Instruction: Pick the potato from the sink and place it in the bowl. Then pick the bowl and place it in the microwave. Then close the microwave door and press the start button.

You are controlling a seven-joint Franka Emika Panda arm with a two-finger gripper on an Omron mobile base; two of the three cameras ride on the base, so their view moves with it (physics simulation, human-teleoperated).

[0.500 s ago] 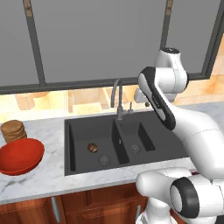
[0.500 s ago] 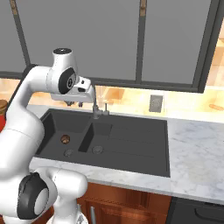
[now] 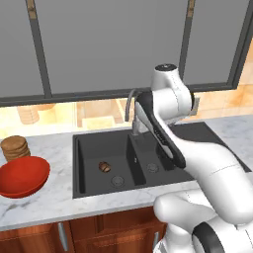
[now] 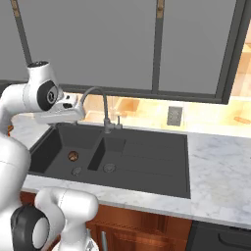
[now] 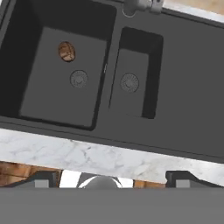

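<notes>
Tool (image 5: 112,177) – fingers wide apart, holding nothing | potato (image 5: 66,51) – small mottled brown lump, left sink (image 5: 183,87) basin

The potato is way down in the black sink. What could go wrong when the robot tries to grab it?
The potato is small and round and lies on the flat floor of the sink's bigger basin, close to the drain; it could roll off when the fingers close. The basin walls are steep, so the hand, high above now, might bump one going down. The faucet arches over the sink, so the arm may brush it.
</notes>
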